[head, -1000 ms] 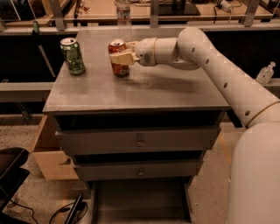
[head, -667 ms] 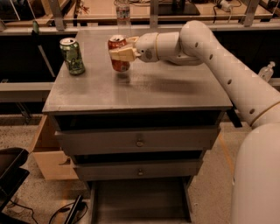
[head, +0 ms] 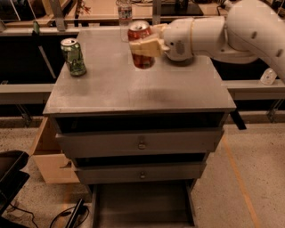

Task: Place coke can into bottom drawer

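The red coke can (head: 141, 61) with a silver top is held in my gripper (head: 143, 46), lifted above the grey cabinet top (head: 133, 84) toward its back middle. The cream fingers (head: 144, 47) are shut around the can's middle, and the white arm reaches in from the right. The bottom drawer (head: 142, 207) is pulled open at the foot of the cabinet, showing a dark inside, well below and in front of the can.
A green can (head: 73, 56) stands at the cabinet top's left. A clear plastic bottle (head: 125, 13) stands at the back edge behind the coke can. Two upper drawers with round knobs (head: 141, 144) are closed. A cardboard box (head: 51, 156) sits left of the cabinet.
The gripper has lifted the coke can off the cabinet top and carried it to the right. The green can and the bottle have not moved.
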Motion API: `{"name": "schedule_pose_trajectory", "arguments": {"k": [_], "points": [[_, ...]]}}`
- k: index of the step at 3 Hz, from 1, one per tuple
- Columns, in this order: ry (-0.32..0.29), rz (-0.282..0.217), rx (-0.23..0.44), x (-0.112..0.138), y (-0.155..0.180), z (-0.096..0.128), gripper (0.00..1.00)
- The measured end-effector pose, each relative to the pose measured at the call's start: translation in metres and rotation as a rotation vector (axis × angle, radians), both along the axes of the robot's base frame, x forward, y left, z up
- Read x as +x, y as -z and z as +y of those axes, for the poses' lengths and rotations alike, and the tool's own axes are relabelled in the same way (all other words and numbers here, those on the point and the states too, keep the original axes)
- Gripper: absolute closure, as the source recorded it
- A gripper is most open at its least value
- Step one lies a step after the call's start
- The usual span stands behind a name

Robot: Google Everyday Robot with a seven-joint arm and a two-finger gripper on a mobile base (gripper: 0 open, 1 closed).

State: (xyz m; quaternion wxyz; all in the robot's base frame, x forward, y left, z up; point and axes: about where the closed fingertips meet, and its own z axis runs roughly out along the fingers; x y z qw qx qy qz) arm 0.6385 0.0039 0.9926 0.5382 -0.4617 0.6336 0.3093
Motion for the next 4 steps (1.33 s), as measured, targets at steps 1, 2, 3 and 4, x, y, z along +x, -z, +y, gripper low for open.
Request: {"name": "schedule_pose_trajectory", "arguments": {"k": [1,2,3,4], "points": [[-0.047,-0.043,-0.045,-0.116,-0.021,0.004,1.0],[-0.092,-0.003,-0.075,-0.205,0.003,-0.002,1.0],[0.062,0.159,-0.143,-0.251,0.076,-0.08,1.0],[0.235,0.326,-0.193,-0.259,0.156,-0.157,1.0]]}}
